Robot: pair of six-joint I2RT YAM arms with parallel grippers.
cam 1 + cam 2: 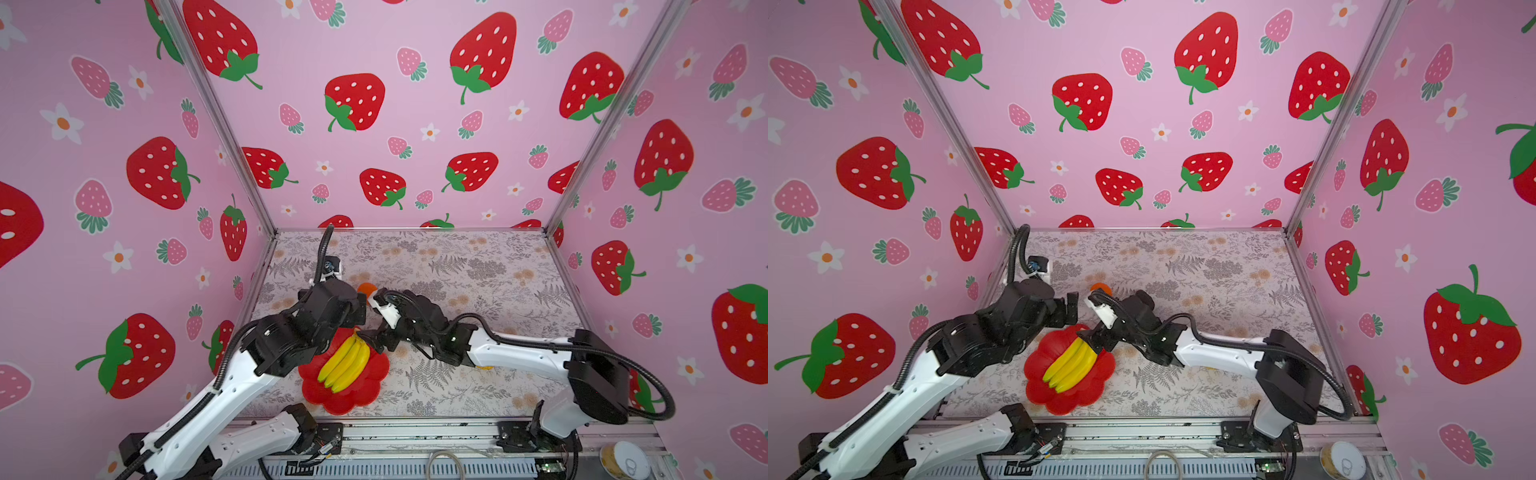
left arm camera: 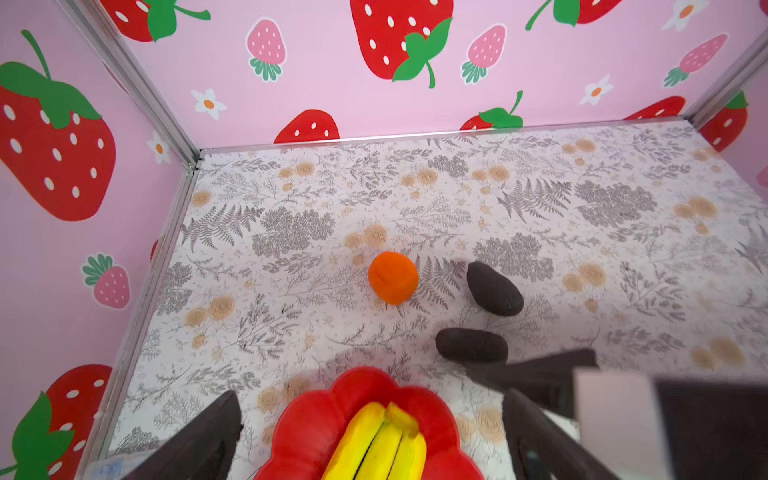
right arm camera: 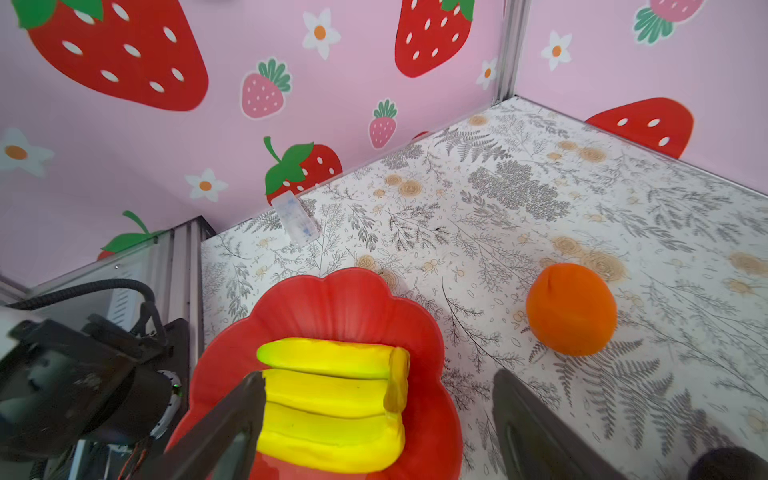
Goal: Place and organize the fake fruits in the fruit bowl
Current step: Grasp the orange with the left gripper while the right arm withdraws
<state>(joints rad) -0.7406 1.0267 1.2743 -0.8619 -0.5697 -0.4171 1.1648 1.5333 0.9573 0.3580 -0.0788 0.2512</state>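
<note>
The yellow banana bunch [image 1: 345, 363] [image 3: 332, 399] lies in the red scalloped fruit bowl [image 1: 357, 399] [image 3: 345, 307] near the table's front left. My right gripper [image 3: 378, 378] [image 1: 375, 338] is open and is well above the table, clear of the bunch, with nothing between its fingers. My left gripper [image 2: 370, 399] [image 1: 1069, 311] hangs open over the bowl's far rim [image 2: 311, 419], holding nothing. Beyond the bowl the orange [image 2: 392, 277] [image 3: 571, 309] sits on the table, with two dark avocados [image 2: 494, 289] [image 2: 471, 345] to its right. Under the right forearm only a yellow sliver [image 1: 484, 367] shows.
Pink strawberry-print walls close in the table on the left, back and right. A white-lidded can [image 1: 625, 459] stands on the metal rail in front at the right. The two arms nearly meet above the bowl. Floral table surface [image 1: 478, 266] stretches to the back and right.
</note>
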